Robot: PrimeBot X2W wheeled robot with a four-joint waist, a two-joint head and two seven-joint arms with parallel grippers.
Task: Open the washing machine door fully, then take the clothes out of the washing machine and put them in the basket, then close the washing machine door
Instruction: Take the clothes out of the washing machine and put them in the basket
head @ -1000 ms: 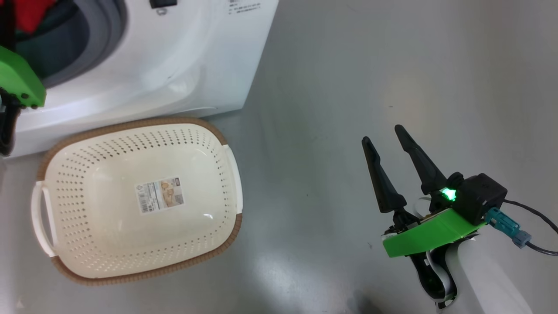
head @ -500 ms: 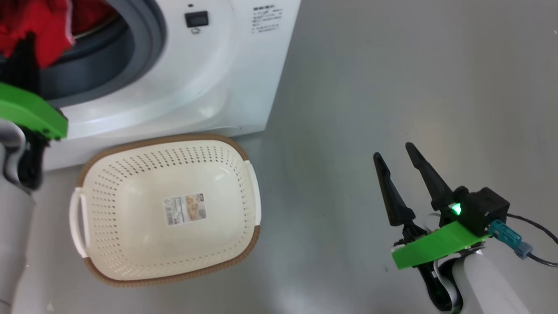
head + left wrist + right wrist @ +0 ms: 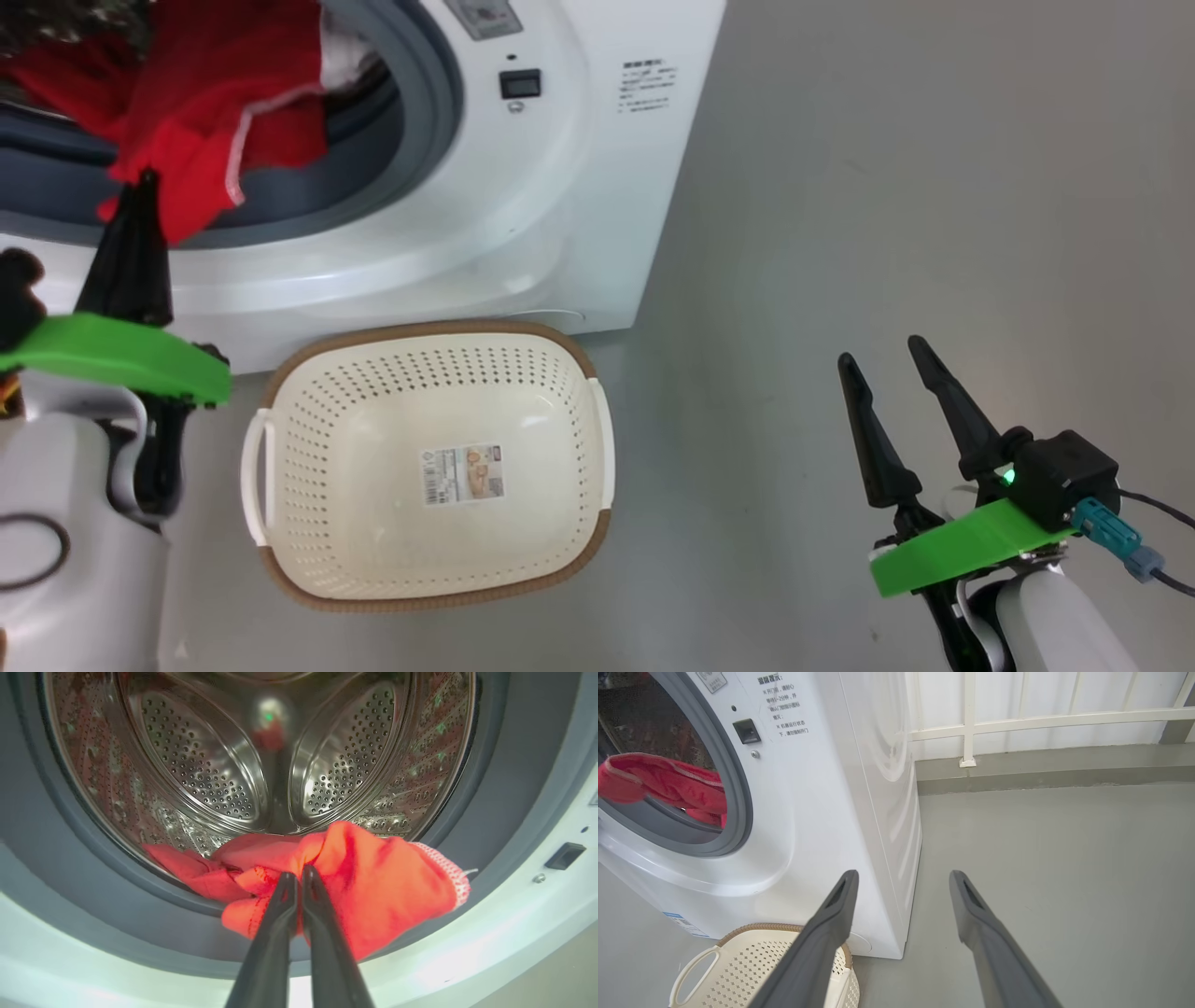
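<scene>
glossy perforated steel drum (image 3: 210,779), red cloth clothes (image 3: 355,882)

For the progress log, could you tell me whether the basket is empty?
Empty: the basket shows a bare bottom with its paper label.

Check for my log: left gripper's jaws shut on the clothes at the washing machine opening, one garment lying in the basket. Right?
Wrong on the basket: the head view shows no garment in it. The left gripper is shut on the clothes at the washing machine opening.
</scene>
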